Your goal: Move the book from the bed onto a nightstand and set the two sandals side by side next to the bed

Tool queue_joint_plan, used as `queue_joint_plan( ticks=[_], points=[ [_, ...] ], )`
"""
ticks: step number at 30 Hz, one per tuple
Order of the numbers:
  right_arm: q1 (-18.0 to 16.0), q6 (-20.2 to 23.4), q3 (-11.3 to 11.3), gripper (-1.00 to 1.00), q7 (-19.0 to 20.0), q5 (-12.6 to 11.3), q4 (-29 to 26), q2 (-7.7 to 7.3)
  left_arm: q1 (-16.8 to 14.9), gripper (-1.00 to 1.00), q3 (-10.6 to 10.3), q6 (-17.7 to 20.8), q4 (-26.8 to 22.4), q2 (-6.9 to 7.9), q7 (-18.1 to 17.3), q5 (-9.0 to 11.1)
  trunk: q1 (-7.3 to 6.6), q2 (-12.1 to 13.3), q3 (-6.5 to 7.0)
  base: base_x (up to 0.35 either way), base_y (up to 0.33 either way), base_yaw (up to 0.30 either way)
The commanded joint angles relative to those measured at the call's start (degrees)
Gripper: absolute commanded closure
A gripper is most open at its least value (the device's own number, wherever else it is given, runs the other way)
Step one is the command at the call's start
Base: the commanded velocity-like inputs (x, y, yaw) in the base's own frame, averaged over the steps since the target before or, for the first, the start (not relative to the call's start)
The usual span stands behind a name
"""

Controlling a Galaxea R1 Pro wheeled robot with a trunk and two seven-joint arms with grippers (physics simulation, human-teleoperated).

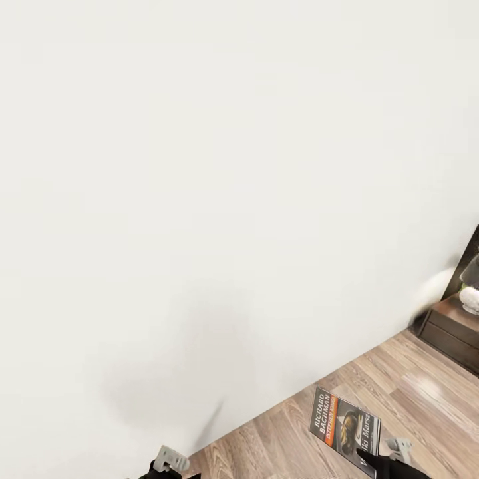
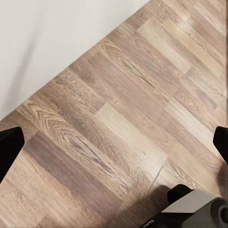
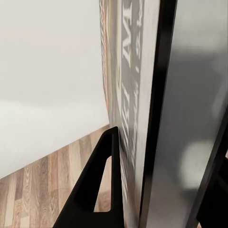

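At the lower right of the head view, the book [image 1: 345, 431] is held up above the wood-plank floor [image 1: 426, 392] by the right pincer [image 1: 367, 458], whose dark fingers are clamped on the book's lower corner. The cover is turned toward the camera — dark, with an orange band, white author lettering and a central picture. A plain white wall [image 1: 199, 199] takes up most of this view. At the far right edge, a dark brown nightstand [image 1: 456, 329] is seen against the wall, with a table lamp resting on its top; the lamp has a pale rounded base and a dark shade. The book is well apart from the nightstand. A grey part of the left arm [image 1: 170, 460] is seen at the bottom edge, left of centre.

In the left wrist view, the left pincer [image 2: 114, 142] is spread wide, with one dark fingertip [image 2: 9, 145] at each side edge and only bare floor [image 2: 118, 109] between them. The white wall [image 2: 47, 42] meets the floor along a diagonal line.

In the right wrist view, the book [image 3: 128, 95] is seen edge-on and very close, gripped between a dark finger [image 3: 97, 185] on its printed cover side and a second finger on the other side. Beyond it, the white wall [image 3: 47, 71] and a strip of floor [image 3: 42, 175] are visible.
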Motion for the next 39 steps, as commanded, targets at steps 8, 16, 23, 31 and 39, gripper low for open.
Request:
queue_joint_plan(
  ticks=[8, 16, 23, 31, 39],
  points=[
    [-0.1, -0.4, 0.4, 1.00, 0.0, -0.4, 0.2, 0.02, 0.0, -1.00, 0.4, -0.3, 0.0, -0.01, -0.2, -0.6, 0.03, -0.1, -0.42, 0.001, 0.000, -0.233],
    [-0.1, -0.4, 0.4, 1.00, 0.0, -0.4, 0.2, 0.02, 0.0, -1.00, 0.4, -0.3, 0.0, -0.02, -0.2, -0.6, 0.03, -0.1, -0.72, 0.000, 0.000, -0.208],
    [-0.1, -0.4, 0.4, 1.00, 0.0, -0.4, 0.2, 0.02, 0.0, -1.00, 0.4, -0.3, 0.0, -0.02, -0.2, -0.6, 0.03, -0.1, -0.90, 0.000, 0.000, -0.201],
    [-0.1, -0.4, 0.4, 1.00, 0.0, -0.4, 0.2, 0.02, 0.0, -1.00, 0.4, -0.3, 0.0, -0.02, -0.2, -0.6, 0.03, -0.1, -0.93, 0.000, 0.000, -0.203],
    [-0.1, -0.4, 0.4, 1.00, 0.1, -0.4, 0.2, 0.02, 0.0, -1.00, 0.4, -0.3, 0.0, -0.02, -0.2, -0.6, 0.03, -0.1, -1.06, 0.001, 0.000, -0.167]
  ],
)
